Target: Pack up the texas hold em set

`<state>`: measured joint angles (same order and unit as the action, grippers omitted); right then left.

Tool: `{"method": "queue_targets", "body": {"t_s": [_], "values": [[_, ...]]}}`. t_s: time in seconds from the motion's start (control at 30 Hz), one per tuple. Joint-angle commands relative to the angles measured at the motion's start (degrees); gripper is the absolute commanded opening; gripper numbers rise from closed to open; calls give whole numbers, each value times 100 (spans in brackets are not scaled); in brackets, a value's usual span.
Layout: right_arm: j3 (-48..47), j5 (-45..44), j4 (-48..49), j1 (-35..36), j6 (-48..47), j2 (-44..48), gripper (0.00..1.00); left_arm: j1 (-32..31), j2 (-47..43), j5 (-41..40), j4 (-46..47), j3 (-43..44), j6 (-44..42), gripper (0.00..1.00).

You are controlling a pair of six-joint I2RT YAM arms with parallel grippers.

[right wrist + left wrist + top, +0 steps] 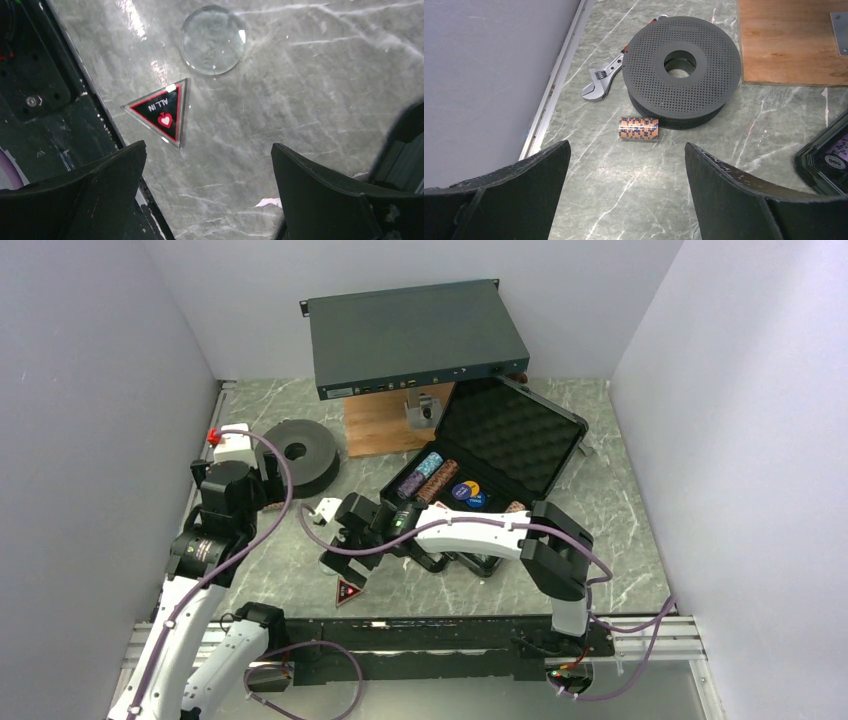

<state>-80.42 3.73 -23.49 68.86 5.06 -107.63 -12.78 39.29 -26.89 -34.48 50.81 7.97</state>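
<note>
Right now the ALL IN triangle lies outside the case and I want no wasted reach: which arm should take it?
Right. The right gripper, open, hangs close to the triangle, which lies just ahead of its fingers. The left gripper, also open, faces the chip roll beside the spool instead.

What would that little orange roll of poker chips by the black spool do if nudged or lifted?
The orange roll of poker chips lies on its side on the smooth table, so a nudge would probably set it rolling, though the black spool close behind would stop it. Being stacked discs, it might split apart if gripped loosely.
</note>
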Motion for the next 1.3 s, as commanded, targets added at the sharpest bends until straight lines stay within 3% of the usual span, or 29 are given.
{"method": "queue_targets", "body": {"t_s": [0.0, 0.17, 0.3, 0.77, 1.27], "values": [[-371, 52, -263, 167, -146, -45, 100, 29, -66, -167, 178, 8, -10, 90], [-596, -37, -384, 367, -107, -321, 100, 29, -92, -497, 101, 26, 86, 91], [-648, -96, -337, 517, -1, -451, 100, 29, -206, -1280, -62, 93, 313, 91], [-775, -638, -330, 761, 514, -767, 99, 29, -1294, -2460, 230, -209, 746, 93], [-887, -899, -462, 968, 616, -1030, 97, 29, -1516, -2283, 370, -300, 735, 93]]}}
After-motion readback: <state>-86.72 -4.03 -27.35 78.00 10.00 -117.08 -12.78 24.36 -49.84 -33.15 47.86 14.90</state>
